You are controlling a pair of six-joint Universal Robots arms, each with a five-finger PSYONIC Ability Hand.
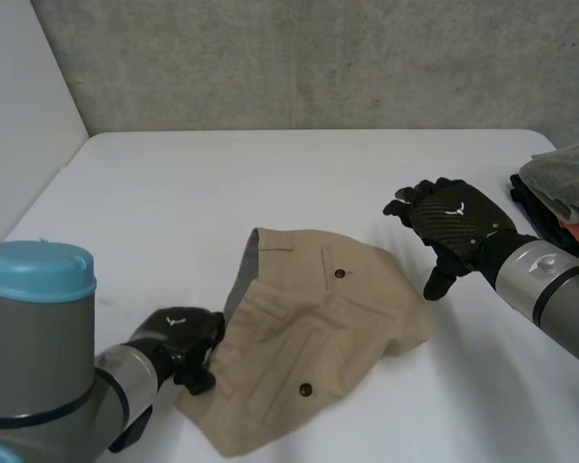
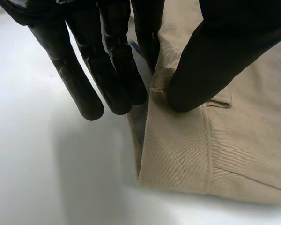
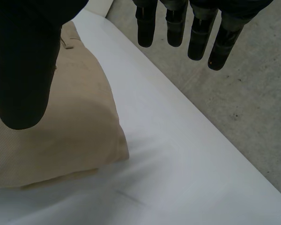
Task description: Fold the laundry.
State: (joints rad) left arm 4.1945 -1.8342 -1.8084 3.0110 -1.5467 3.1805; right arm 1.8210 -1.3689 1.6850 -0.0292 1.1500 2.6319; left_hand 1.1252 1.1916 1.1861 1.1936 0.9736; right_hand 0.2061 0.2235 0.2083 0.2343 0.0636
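Note:
Tan shorts (image 1: 318, 328) with two dark buttons lie folded in the middle of the white table (image 1: 222, 183). My left hand (image 1: 179, 340) is at their waistband edge, on the near left side. In the left wrist view its thumb (image 2: 215, 61) presses on top of the waistband (image 2: 178, 140) by a belt loop, with one finger under the edge, pinching the cloth; the other fingers (image 2: 79, 84) hang straight over bare table. My right hand (image 1: 454, 224) hovers open to the right of the shorts, holding nothing. Its thumb (image 3: 23, 70) is over the shorts' (image 3: 65, 136) folded end.
A pile of clothes (image 1: 565, 183), grey on top with dark and orange pieces below, sits at the table's right edge. A concrete wall (image 1: 318, 58) runs behind the table's far edge.

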